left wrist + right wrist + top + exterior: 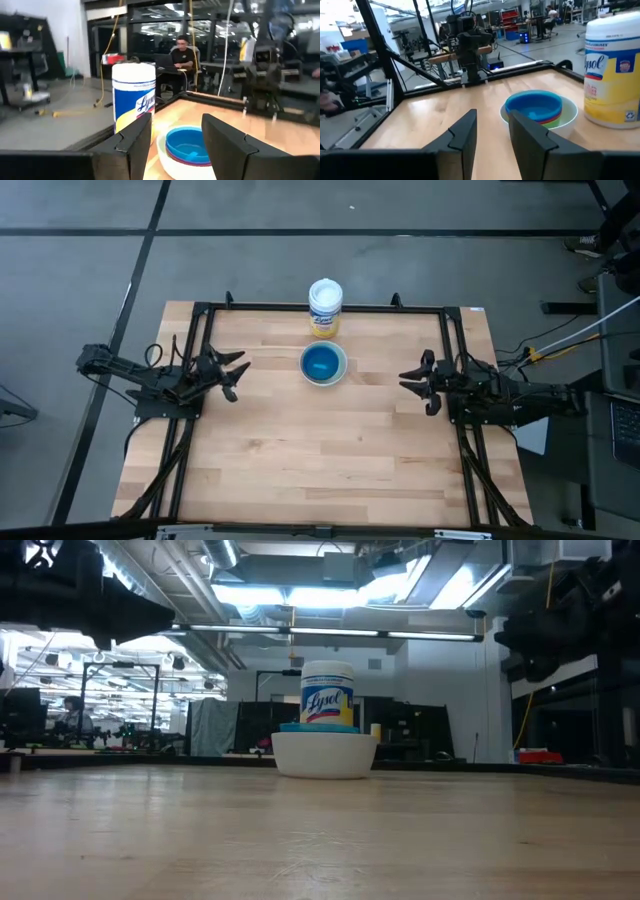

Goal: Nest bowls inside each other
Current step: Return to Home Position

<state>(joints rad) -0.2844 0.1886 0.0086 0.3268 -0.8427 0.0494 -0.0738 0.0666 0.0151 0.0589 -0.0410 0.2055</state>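
The bowls (323,364) stand nested in one stack at the table's far middle. The white bowl (567,122) is outermost and rests on its base. A blue bowl (534,106) is innermost, with red and green rims showing under it. In the low view a teal rim (318,727) shows above the white bowl (324,754). My left gripper (238,377) hovers open to the left of the stack, and its wrist view looks between the fingers (175,135) at the bowls (189,145). My right gripper (412,388) hovers open to the right of the stack, nothing between its fingers (492,132).
A white-lidded wipes container with a yellow label (325,307) stands upright just behind the bowls at the far edge. A black frame (300,307) runs along the table's far and side edges. People sit at desks in the room beyond.
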